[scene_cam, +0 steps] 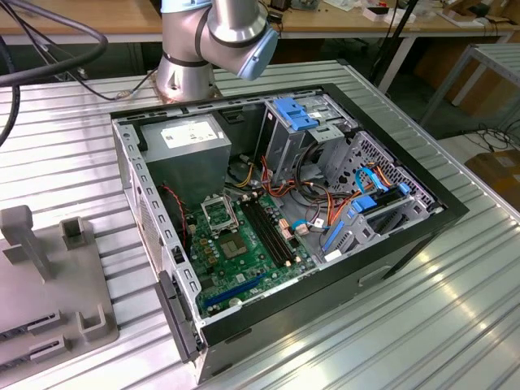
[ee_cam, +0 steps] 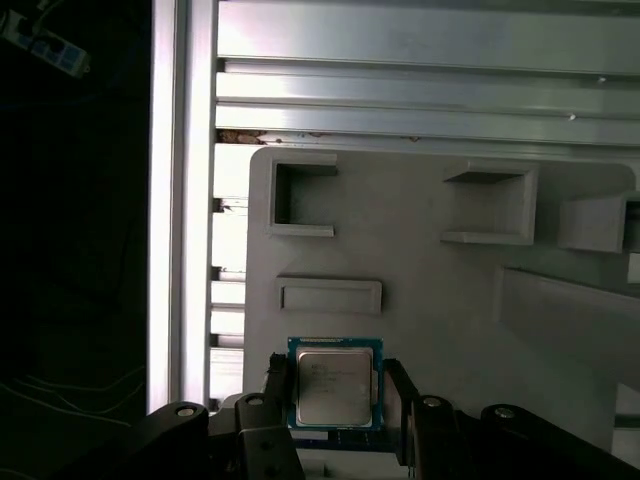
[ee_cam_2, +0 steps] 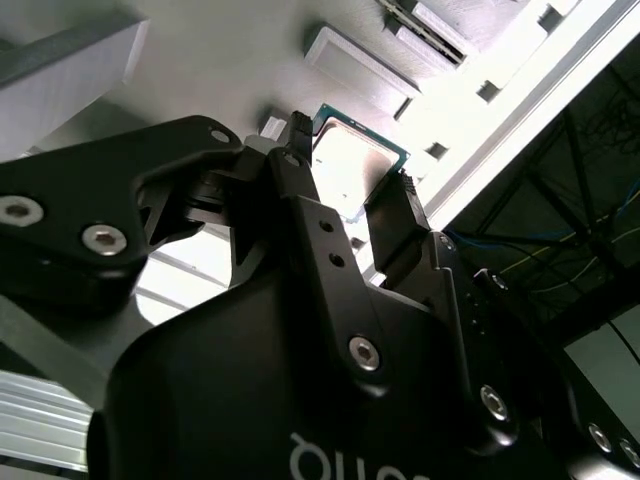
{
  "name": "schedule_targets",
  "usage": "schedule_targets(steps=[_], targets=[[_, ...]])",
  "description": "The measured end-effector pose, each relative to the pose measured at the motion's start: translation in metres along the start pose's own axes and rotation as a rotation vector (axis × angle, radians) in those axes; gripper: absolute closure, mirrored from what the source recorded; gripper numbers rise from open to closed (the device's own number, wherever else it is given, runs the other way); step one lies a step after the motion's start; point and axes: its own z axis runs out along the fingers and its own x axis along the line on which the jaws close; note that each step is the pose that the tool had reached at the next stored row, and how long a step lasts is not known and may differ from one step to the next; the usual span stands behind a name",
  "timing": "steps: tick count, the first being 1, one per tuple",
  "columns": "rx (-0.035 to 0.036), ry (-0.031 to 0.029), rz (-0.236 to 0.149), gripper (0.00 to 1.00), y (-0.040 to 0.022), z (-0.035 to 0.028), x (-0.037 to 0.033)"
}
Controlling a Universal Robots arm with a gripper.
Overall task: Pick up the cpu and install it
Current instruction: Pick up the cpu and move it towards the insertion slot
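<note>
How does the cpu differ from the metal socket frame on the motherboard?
The cpu is a solid plate with a silver-grey top and a greenish rim; the socket frame is silver-grey metal and hollow in the middle. The cpu is out at the grey fixture, by the gripper; the socket frame sits on the green motherboard inside the computer case. Both are square.

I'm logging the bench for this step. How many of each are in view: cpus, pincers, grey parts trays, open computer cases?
cpu: 1
pincer: 1
grey parts tray: 1
open computer case: 1
Total: 4
</note>
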Motion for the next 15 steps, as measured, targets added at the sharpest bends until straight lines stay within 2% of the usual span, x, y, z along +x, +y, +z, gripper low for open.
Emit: schedule_targets(steps=[10,15], targets=[[0.0001,0.0001,0.0,0.53,0.0,-0.0016,0.0001],[0.0,0.0001,0.0,0.53,-0.0001,-0.0046,0.0001]])
